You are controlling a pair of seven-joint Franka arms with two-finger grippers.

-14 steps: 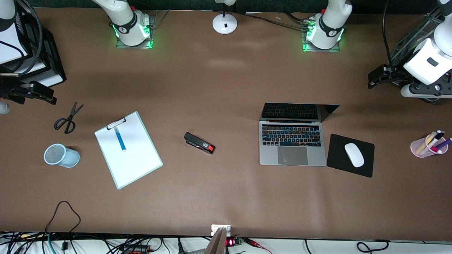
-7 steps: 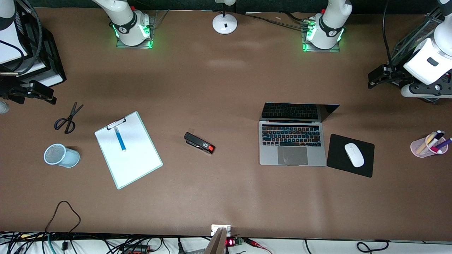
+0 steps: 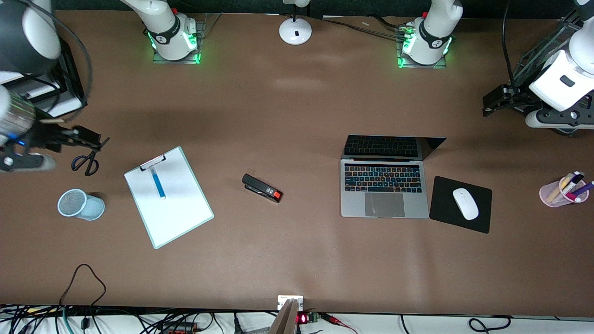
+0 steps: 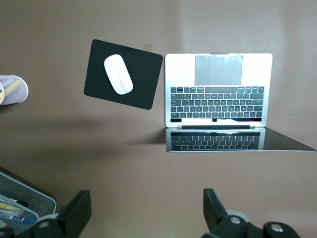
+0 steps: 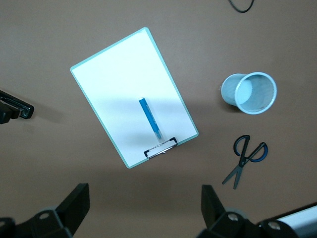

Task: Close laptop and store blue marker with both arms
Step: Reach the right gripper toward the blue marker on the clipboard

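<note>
The slim silver-grey laptop (image 3: 384, 188) with black backlit keys is sitting wide open on the brown table (image 3: 297, 260), toward the left arm's end, roughly midway between the edge with the robot bases and the camera-side edge. A white mouse (image 3: 465, 203) rests on a black mouse pad (image 3: 442, 211) just beside it.

The short blue marker (image 3: 158, 182) with its whitish end lies on a white clipboard (image 3: 176, 213) with a pale green rim, toward the right arm's end. A light blue mesh cup (image 3: 80, 204) stands upright near the clipboard, with black-handled scissors (image 3: 88, 157) close by.

The left gripper (image 4: 146, 210) hangs above bare table near the laptop's screen, fingers spread wide, holding nothing. The right gripper (image 5: 144, 208) is up over the scissors at the table's end edge, fingers also spread and empty.
</note>
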